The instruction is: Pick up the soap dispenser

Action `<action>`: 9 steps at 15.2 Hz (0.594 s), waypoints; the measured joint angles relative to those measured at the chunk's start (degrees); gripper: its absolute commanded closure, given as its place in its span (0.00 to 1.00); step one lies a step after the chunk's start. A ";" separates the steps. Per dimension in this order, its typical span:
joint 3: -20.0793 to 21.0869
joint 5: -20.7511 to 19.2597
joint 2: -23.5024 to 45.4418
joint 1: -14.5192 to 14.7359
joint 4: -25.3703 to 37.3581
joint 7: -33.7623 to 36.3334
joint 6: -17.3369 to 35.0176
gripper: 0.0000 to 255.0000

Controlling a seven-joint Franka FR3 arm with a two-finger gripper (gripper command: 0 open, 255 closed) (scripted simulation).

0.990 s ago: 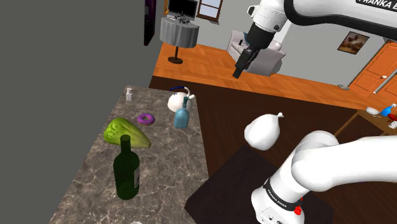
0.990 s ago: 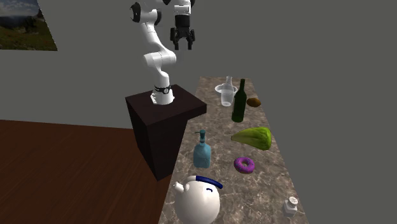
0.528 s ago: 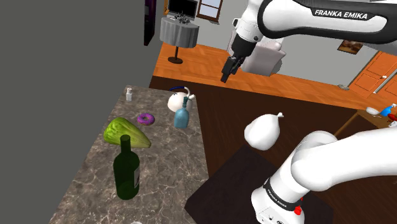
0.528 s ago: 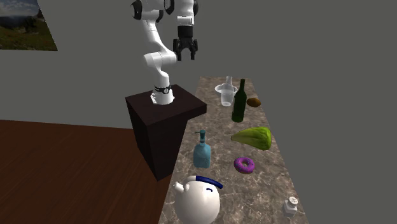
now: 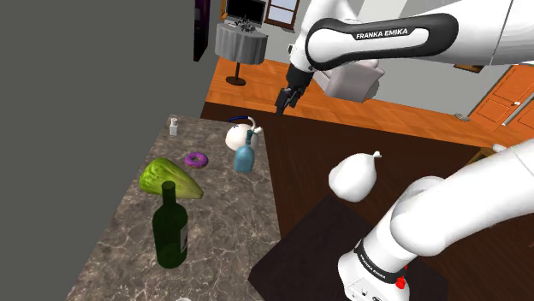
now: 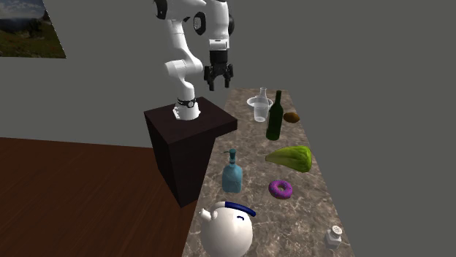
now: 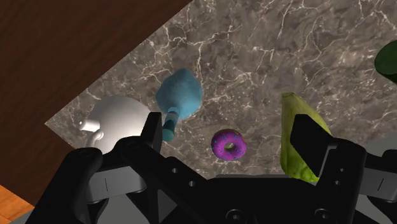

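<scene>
The soap dispenser [image 5: 245, 156] is a light blue bottle with a darker pump top. It stands upright on the marble counter [image 5: 222, 222] near its edge, next to a white kettle [image 5: 239, 132]. My black gripper [image 5: 281, 104] hangs open in the air well above and beyond the dispenser, holding nothing. From the second exterior view the dispenser [image 6: 232, 174] stands far below and nearer the camera than the gripper [image 6: 218, 84]. Looking along the gripper [image 7: 229, 137], the dispenser [image 7: 179, 95] lies on the counter beside one finger [image 7: 153, 127], inside the gap.
Around the dispenser on the counter are a purple doughnut [image 5: 196, 160], a green lettuce [image 5: 169, 180], a dark green bottle [image 5: 169, 229] and a small shaker [image 5: 173, 127]. A clear jug [image 6: 260, 107] and a brown lump [image 6: 292, 117] stand near the dark stand [image 6: 190, 142]. Wooden floor borders the counter edge.
The arm has swung the gripper down and toward the shoulder view's left, closer to the counter edge. The fingers stayed open. Nothing on the counter moved.
</scene>
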 measured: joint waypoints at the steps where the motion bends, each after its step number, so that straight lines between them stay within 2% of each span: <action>1: -0.43 -0.05 1.89 -0.24 0.58 -0.44 1.23 0.00; 9: -1.73 0.28 18.57 -1.08 7.07 -1.40 10.66 0.00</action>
